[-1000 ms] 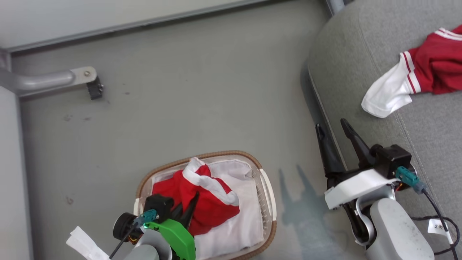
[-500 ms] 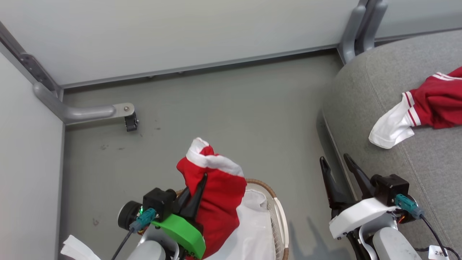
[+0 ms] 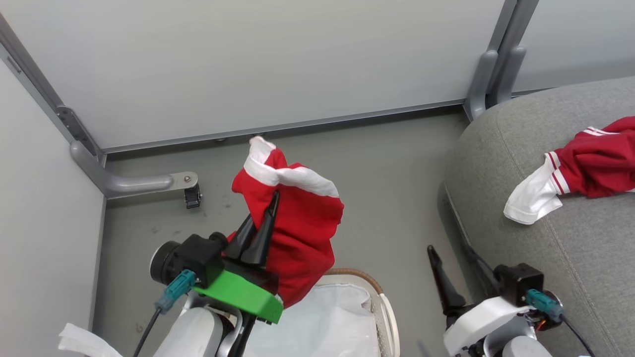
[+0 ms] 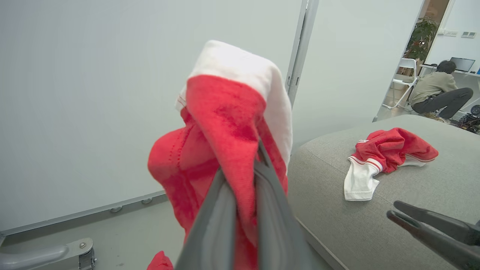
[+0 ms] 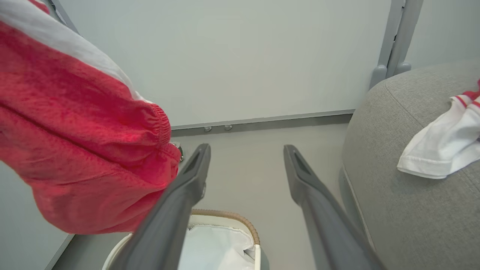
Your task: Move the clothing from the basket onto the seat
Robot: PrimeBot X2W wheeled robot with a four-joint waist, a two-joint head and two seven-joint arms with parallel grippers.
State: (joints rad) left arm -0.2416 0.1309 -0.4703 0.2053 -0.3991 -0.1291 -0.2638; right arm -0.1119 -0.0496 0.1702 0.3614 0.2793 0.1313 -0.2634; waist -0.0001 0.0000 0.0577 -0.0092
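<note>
My left gripper is shut on a red garment with a white band and holds it in the air above the basket. In the left wrist view the cloth is pinched between the two fingers. Inside the basket I see just the white liner. My right gripper stands open and empty beside the edge of the grey seat; its fingers are spread wide. Another red and white garment lies crumpled on the seat.
Pale partition walls close off the back and left. A grey metal foot with a caster sticks out over the floor at left, and a post stands by the seat's far corner. A person sits far off beyond the seat.
My left gripper has risen with the red garment, lifting it out of the basket. The head camera has tilted up, so the basket sits lower in view. My right gripper stays open.
</note>
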